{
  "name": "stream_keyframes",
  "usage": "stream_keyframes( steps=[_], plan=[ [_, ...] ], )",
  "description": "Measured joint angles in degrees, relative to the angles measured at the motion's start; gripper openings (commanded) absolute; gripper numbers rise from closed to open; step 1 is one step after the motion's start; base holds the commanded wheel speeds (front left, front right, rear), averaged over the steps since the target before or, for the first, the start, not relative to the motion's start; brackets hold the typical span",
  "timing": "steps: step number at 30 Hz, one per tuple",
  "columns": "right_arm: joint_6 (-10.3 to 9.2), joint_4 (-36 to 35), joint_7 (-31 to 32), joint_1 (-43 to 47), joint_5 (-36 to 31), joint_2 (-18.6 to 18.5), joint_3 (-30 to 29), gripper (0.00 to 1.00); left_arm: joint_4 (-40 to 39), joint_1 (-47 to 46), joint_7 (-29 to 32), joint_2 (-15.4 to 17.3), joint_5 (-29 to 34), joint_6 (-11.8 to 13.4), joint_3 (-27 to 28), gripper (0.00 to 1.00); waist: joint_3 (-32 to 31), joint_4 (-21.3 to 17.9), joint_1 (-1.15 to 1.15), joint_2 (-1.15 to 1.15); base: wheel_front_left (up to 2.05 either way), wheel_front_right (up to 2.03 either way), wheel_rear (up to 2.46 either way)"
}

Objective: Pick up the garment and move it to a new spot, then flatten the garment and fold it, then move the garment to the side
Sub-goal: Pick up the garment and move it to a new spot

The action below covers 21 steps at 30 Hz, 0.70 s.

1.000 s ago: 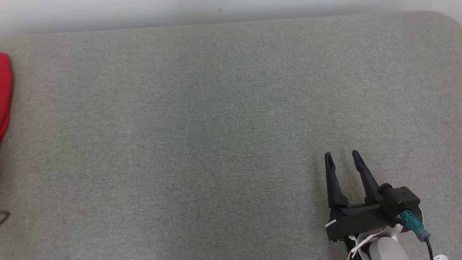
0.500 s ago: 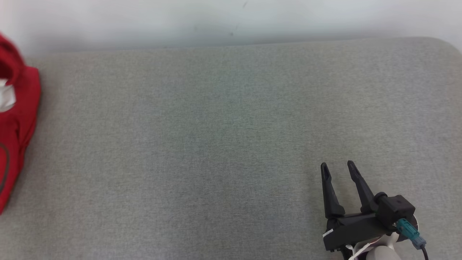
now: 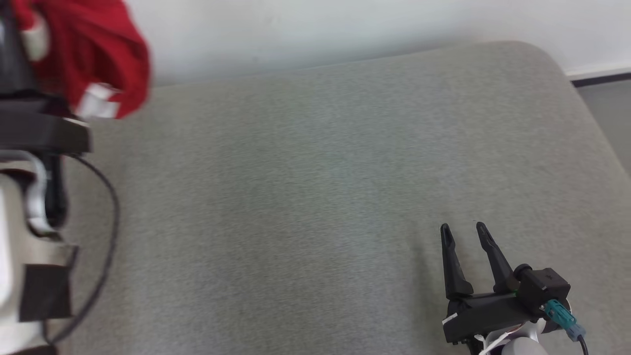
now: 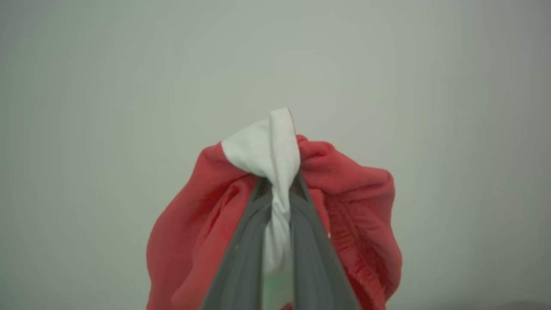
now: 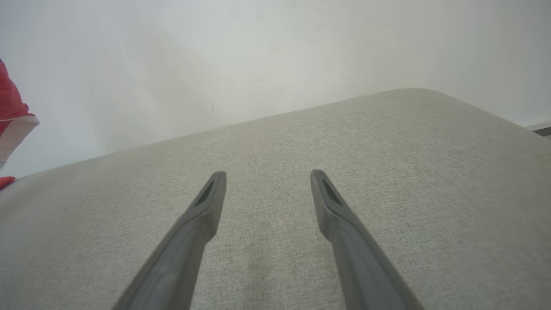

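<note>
The garment [image 3: 93, 54] is red with white trim and hangs bunched at the upper left of the head view, lifted off the grey surface. In the left wrist view my left gripper [image 4: 277, 183] is shut on the garment [image 4: 357, 193], pinching a white strip with red cloth spilling around both fingers. The left arm [image 3: 19, 236] fills the left edge of the head view, its fingertips hidden by the cloth. My right gripper [image 3: 462, 229] stands open and holds nothing at the lower right, just above the surface. In the right wrist view the right gripper [image 5: 267, 174] is spread, and the garment [image 5: 10, 103] peeks in at the left edge.
A wide grey upholstered surface [image 3: 305, 172] spreads before me, rounded at its far right corner. A pale wall [image 3: 345, 24] stands right behind it. Floor and a dark baseboard [image 3: 601, 79] show beyond the right edge. A black cable [image 3: 111, 207] loops off the left arm.
The camera has turned. The red garment, lying at the left edge before, now hangs raised in my left gripper at the upper left. The right gripper stays open at the lower right.
</note>
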Motion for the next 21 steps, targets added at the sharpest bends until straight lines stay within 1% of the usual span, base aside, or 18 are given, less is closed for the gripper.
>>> stream_keyframes(
  steps=[6,11,15,18,21],
  plan=[
    [-0.01,0.18,0.00,0.53,0.58,0.00,-0.04,1.00,-4.14,1.62,1.74,-4.57,-0.12,0.05,-4.85,0.00,-0.46,-3.94,0.00,0.00,0.00,0.00,0.00],
    [0.00,0.27,0.00,1.19,1.13,-0.01,-0.16,1.00,-5.42,2.74,1.89,-8.62,-1.36,-0.04,-8.18,0.00,-0.80,-6.48,0.00,0.00,0.00,0.00,0.00],
    [0.00,0.38,0.00,1.64,1.33,0.00,-0.24,1.00,-4.32,4.53,1.57,-10.53,-1.99,-0.12,-11.35,0.00,-0.84,-7.59,0.00,0.00,0.00,0.00,0.00],
    [-0.01,0.51,0.00,1.81,1.34,-0.02,-0.41,1.00,-2.20,6.45,0.92,-11.73,-3.85,-0.13,-13.36,0.00,-0.44,-7.66,0.00,0.00,0.00,0.00,0.00],
    [0.00,0.65,0.00,1.78,1.49,0.00,-0.40,1.00,1.24,8.78,0.20,-12.21,-6.38,-0.52,-15.03,0.00,-0.08,-7.56,0.01,0.00,0.00,0.00,0.00]
  ],
)
